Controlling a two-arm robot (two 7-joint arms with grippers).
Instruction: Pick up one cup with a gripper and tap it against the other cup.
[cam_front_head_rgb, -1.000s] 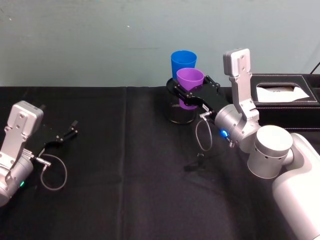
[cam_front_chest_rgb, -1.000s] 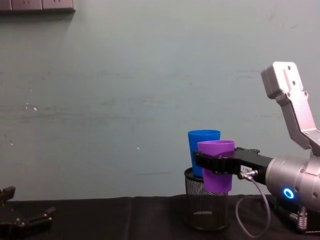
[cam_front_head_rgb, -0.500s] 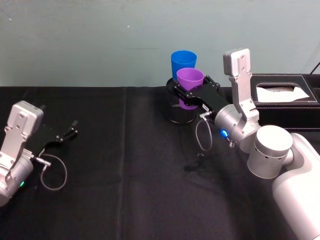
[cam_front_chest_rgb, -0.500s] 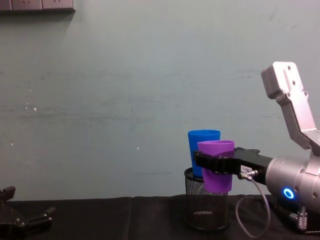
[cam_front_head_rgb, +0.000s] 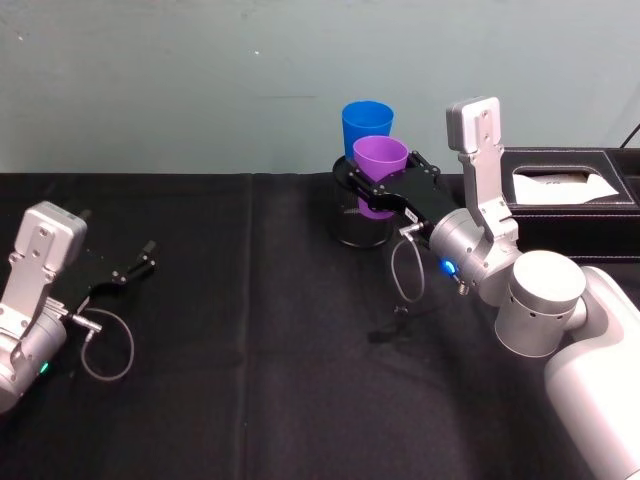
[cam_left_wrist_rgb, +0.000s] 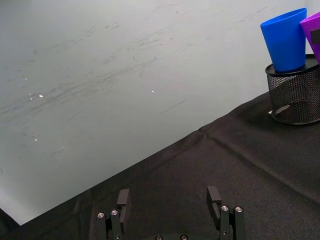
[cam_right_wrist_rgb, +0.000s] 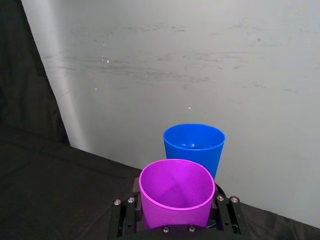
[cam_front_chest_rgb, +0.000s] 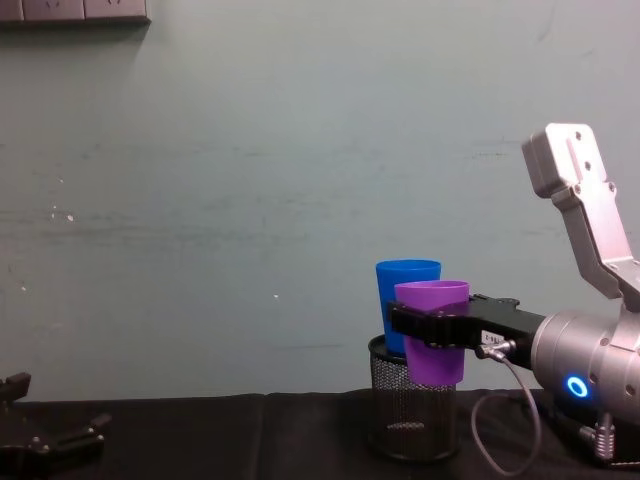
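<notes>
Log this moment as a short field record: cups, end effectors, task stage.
Purple cup: upright, lifted off the table, clamped in the right end effector
Blue cup: upright, standing on the black mesh holder
Cup relation: purple on the robot's side of blue, its rim lower; contact cannot be told
Left end effector: open, idle low over the black table at the left
Stage: pickup done; tap not confirmed
</notes>
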